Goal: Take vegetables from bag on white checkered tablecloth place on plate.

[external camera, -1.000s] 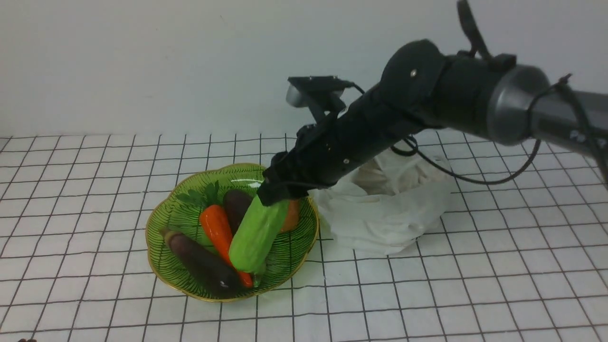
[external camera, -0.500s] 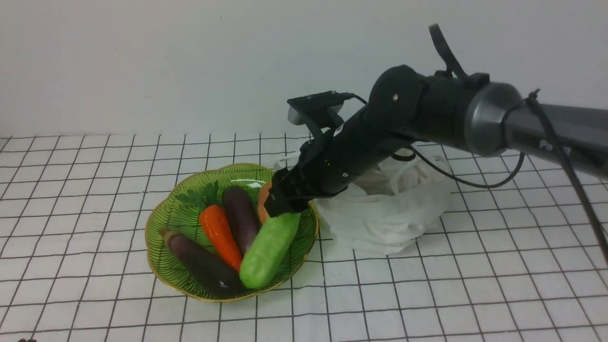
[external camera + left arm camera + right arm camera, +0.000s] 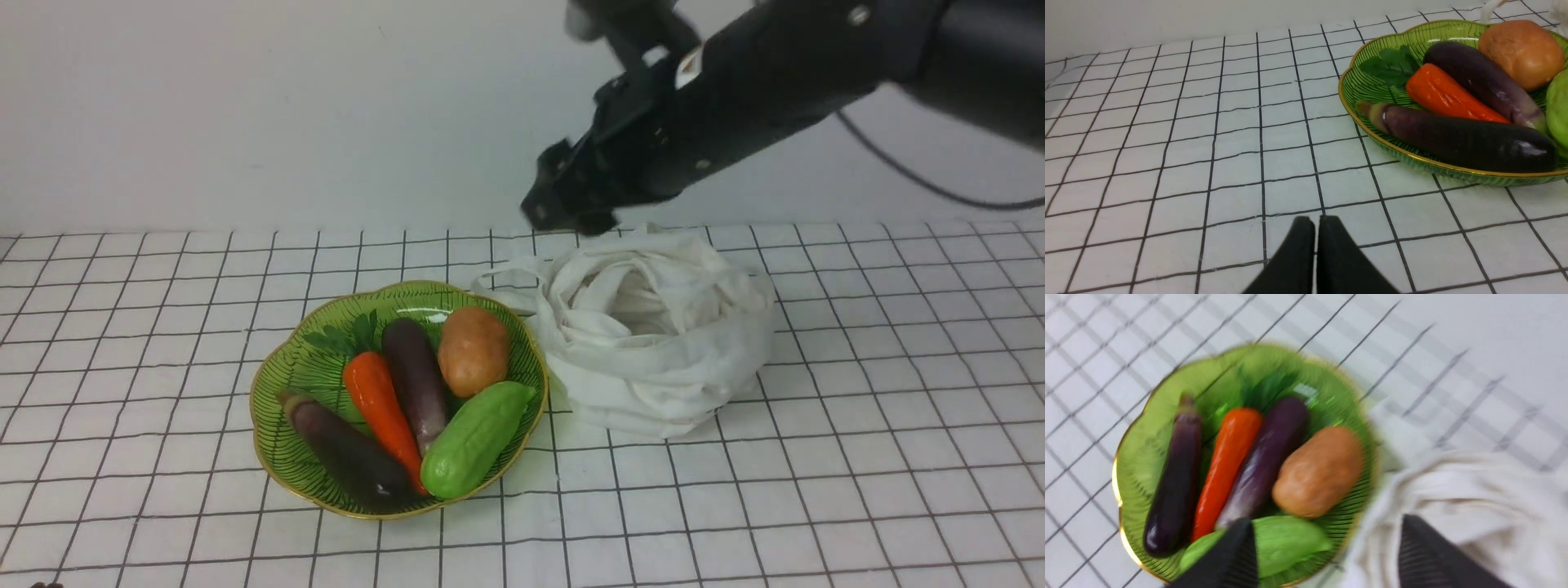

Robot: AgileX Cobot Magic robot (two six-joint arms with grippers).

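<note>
White cloth with a thin black grid, the tablecloth (image 3: 857,490), is covering the whole counter from near edge to far edge. Above the far edge, right of centre, the right arm (image 3: 775,73) is reaching in from the right side, raised well clear of everything below.

Under it the bag (image 3: 653,359) is slumping in a crumpled heap around the counter's middle, with a strap loop trailing left toward the plate. It is lying just beside the plate (image 3: 298,371); whether the two are touching cannot be told.

The plate is sitting left of centre, about midway between the near and far edges, and is carrying all the produce. Two dark eggplants (image 3: 347,447) are lying in it, one along the left side and one up the middle, with an orange carrot (image 3: 380,404) lying between them. The light green vegetable (image 3: 473,438) is resting at the plate's near right rim, leaning slantwise, its far end just beside a brown potato (image 3: 473,349). Green leaves (image 3: 351,335) are showing at the far left of the dish.

The right gripper (image 3: 1327,522) is hanging high with its jaws spread wide and gripping nothing. The left gripper (image 3: 1316,222) is hovering low over bare cloth near the plate, jaws pressed together with nothing between them.
</note>
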